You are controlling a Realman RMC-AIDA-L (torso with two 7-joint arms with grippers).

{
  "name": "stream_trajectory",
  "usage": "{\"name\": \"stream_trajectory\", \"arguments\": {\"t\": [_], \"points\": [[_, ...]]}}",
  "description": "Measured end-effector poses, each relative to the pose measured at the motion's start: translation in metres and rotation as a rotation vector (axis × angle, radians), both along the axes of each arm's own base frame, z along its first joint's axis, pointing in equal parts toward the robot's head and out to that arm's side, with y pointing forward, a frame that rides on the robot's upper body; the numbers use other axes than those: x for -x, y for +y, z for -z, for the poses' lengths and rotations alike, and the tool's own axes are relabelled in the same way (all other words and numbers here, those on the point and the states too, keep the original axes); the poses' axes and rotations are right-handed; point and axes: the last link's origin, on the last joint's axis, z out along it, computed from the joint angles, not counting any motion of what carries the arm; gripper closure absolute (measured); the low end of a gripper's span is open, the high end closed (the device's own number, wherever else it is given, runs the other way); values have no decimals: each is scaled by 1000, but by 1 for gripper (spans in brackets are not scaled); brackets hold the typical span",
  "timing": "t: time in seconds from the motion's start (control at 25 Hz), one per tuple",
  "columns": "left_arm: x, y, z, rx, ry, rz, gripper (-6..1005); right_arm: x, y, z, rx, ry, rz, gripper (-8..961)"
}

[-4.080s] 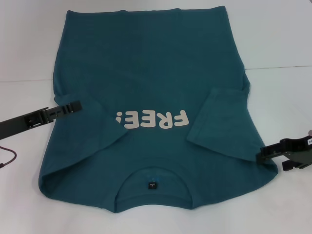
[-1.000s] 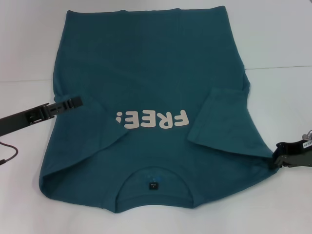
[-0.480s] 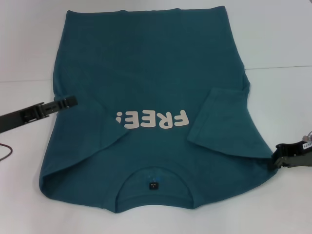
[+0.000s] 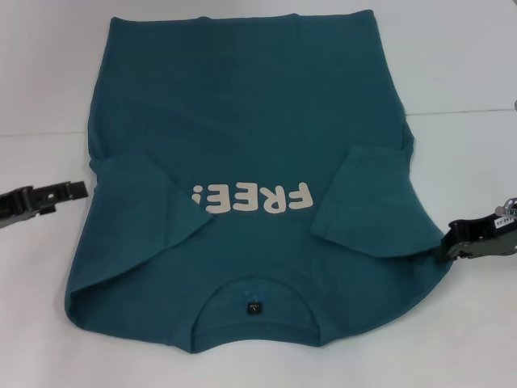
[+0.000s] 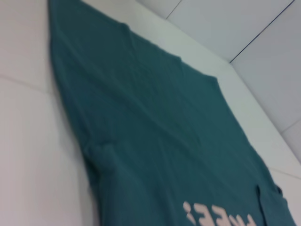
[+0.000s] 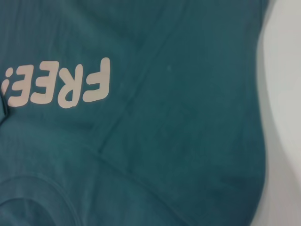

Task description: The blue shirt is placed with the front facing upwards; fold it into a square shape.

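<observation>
While both sleeves lie folded inward on the blue shirt [image 4: 242,162], we risk bunching it: right gripper [image 4: 449,241] touches its edge, left gripper [image 4: 74,190] beside it; the right one's fingers are closed; whether the left one's are spread, we cannot tell.

Left gripper [image 4: 77,189]: slim black metal bar, flat and ribbed along its length, with small notches and a blocky black clamp section nearer the picture's edge. Right gripper [image 4: 446,242]: chunkier black housing with angular edges, carrying a small white label with dark print and a bit of silver hardware above it.
</observation>
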Motion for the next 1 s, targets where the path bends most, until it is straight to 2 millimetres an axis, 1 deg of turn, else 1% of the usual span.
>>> {"name": "stream_trajectory", "arguments": {"t": [0.16,0.24,0.28,0.44,0.72,1.0], "points": [[4,-11,-1,39,3,-3,126,1,-1,2,14,-5,-3,910],[5,-13,-2,50,5,-10,126,0,-2,3,19,-10,-5,910],[10,-17,-4,81,22,-48,126,0,-2,3,21,-12,-7,910],[17,-20,-5,121,48,-122,126,-1,-3,3,26,-15,-17,910],[12,-25,0,217,55,-145,127,-1,-3,4,37,-24,-32,910],[10,-26,7,284,90,-183,127,-2,-4,4,41,-27,-42,910]]}}
